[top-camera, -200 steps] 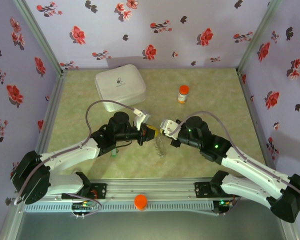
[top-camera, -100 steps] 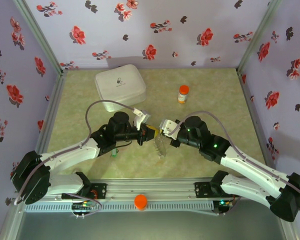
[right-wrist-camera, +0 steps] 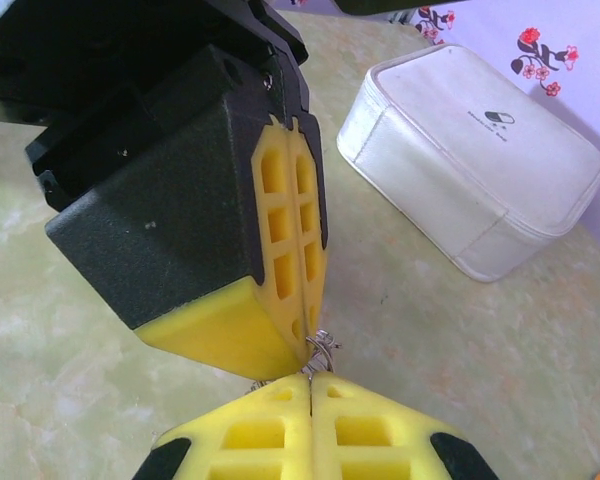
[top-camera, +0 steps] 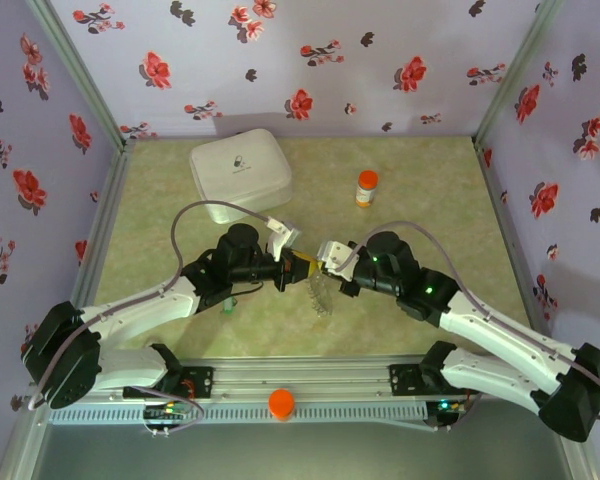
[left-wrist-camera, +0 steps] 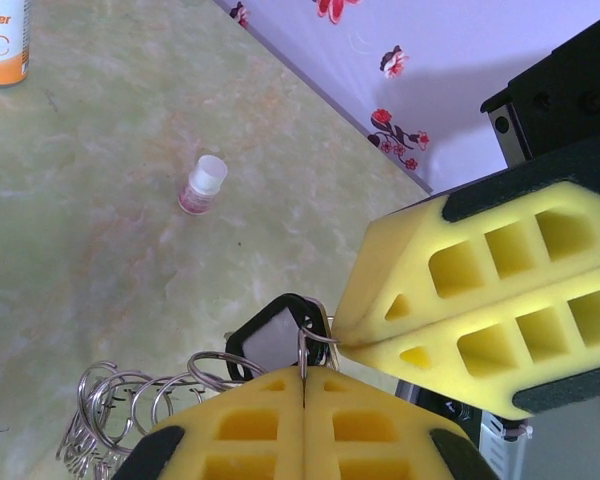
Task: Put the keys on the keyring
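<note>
Both grippers meet tip to tip above the middle of the table. My left gripper (top-camera: 302, 266) (left-wrist-camera: 302, 373) is shut on a thin wire ring of the keyring (left-wrist-camera: 130, 400), a chain of linked grey metal rings that hangs below the tips (top-camera: 322, 296). My right gripper (top-camera: 323, 262) (right-wrist-camera: 310, 379) is shut on the same small ring (right-wrist-camera: 321, 349), touching the left fingers (right-wrist-camera: 290, 230). The black-headed key (left-wrist-camera: 273, 336) hangs at that ring, just behind the left fingertips. The green-headed key (top-camera: 228, 304) lies on the table beside the left arm.
A white zip case (top-camera: 240, 173) (right-wrist-camera: 480, 160) sits at the back left. An orange-capped pill bottle (top-camera: 366, 188) (left-wrist-camera: 0, 40) stands at the back. A tiny white-capped vial (left-wrist-camera: 202, 185) lies on the mat. Flowered walls enclose three sides.
The right gripper has edged slightly left against the left one, and the hanging chain has shifted a little. Both stay shut.
</note>
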`<action>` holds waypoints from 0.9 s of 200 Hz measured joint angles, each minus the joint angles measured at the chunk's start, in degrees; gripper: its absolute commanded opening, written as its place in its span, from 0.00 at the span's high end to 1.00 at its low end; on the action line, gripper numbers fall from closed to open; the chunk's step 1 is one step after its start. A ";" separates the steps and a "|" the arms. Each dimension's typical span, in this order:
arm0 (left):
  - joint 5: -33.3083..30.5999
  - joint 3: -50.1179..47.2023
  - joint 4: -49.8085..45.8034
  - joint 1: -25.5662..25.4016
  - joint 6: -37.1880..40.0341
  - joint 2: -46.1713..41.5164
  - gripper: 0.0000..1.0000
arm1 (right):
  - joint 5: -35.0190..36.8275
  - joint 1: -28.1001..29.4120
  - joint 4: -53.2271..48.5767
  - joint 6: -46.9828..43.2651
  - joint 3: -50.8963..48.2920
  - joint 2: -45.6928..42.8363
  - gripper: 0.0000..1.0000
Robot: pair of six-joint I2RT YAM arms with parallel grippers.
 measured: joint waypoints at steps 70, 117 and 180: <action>-0.22 0.00 -1.53 0.00 1.86 0.00 1.00 | -0.68 0.02 -3.02 0.13 2.16 2.54 1.00; -0.22 -0.04 -2.29 -0.07 5.31 0.00 1.00 | -3.23 0.00 -6.95 0.72 4.63 4.72 1.00; -0.20 -1.70 2.67 -0.17 6.78 -0.11 1.00 | -7.06 0.07 -10.58 3.32 4.98 4.20 1.00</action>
